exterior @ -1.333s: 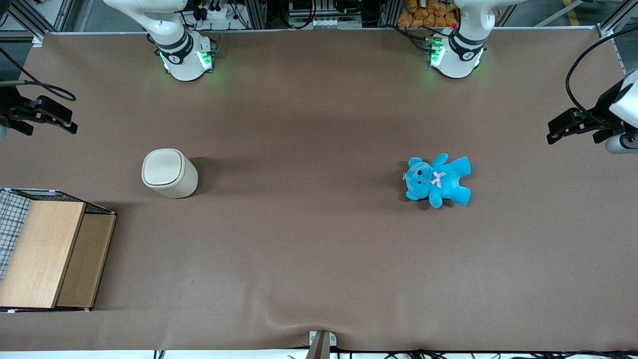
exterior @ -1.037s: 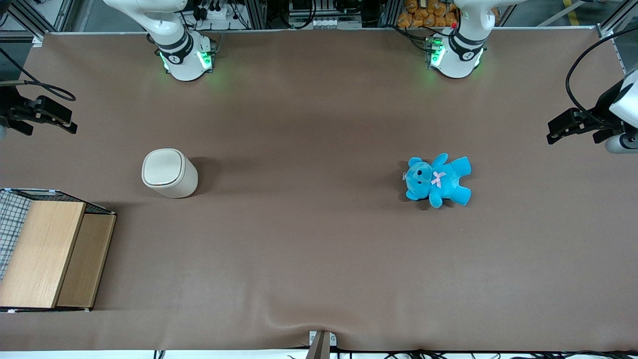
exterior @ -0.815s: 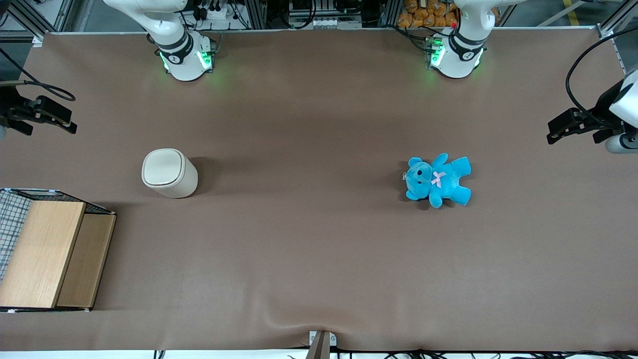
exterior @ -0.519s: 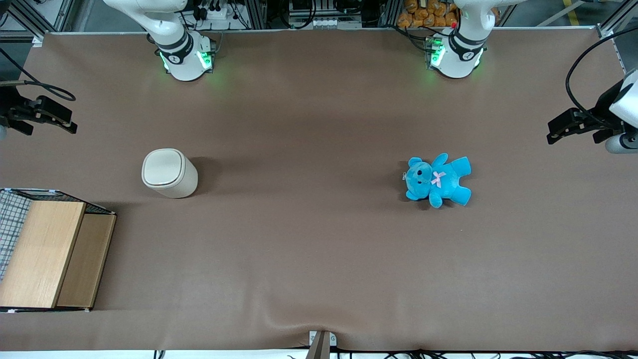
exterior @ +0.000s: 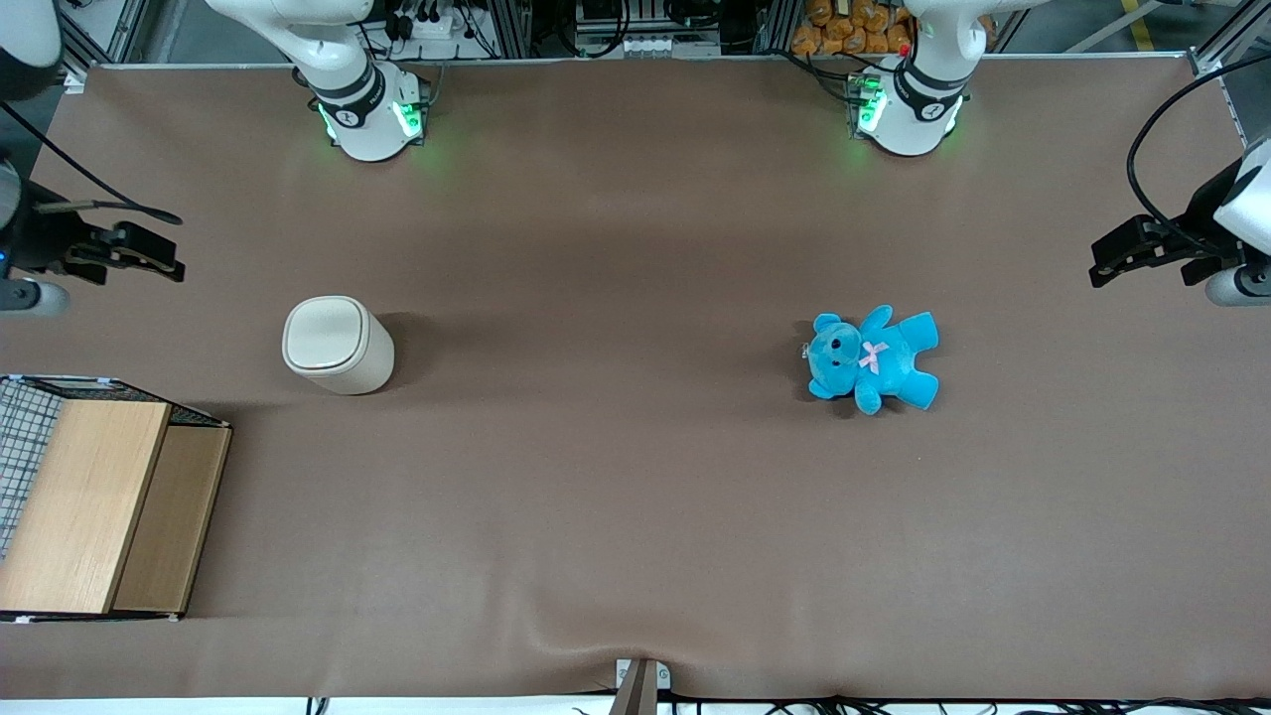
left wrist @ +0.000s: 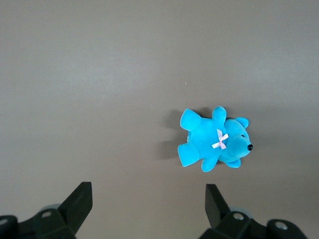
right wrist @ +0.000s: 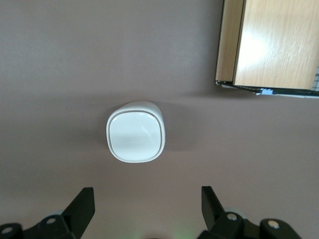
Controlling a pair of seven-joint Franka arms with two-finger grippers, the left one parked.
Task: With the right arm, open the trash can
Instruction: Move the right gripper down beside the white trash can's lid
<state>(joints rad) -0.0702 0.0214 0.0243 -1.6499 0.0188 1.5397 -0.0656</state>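
Observation:
The trash can (exterior: 338,346) stands upright on the brown table, a small cream-white bin with its rounded-square lid (exterior: 321,335) lying flat and shut. My right arm's gripper (exterior: 164,256) hangs above the table at the working arm's end, a little farther from the front camera than the trash can and apart from it. In the right wrist view the trash can (right wrist: 135,137) shows from above, lid down, and the gripper (right wrist: 148,191) is open, its black fingers (right wrist: 83,201) wide apart with nothing between them.
A wooden box with wire mesh (exterior: 99,506) sits beside the trash can, nearer the front camera, and its corner (right wrist: 271,45) shows in the right wrist view. A blue teddy (exterior: 874,359) lies toward the parked arm's end of the table.
My right gripper has shifted in over the table toward the trash can, and a white arm link now shows at the frame's upper corner. The trash can and teddy have not moved.

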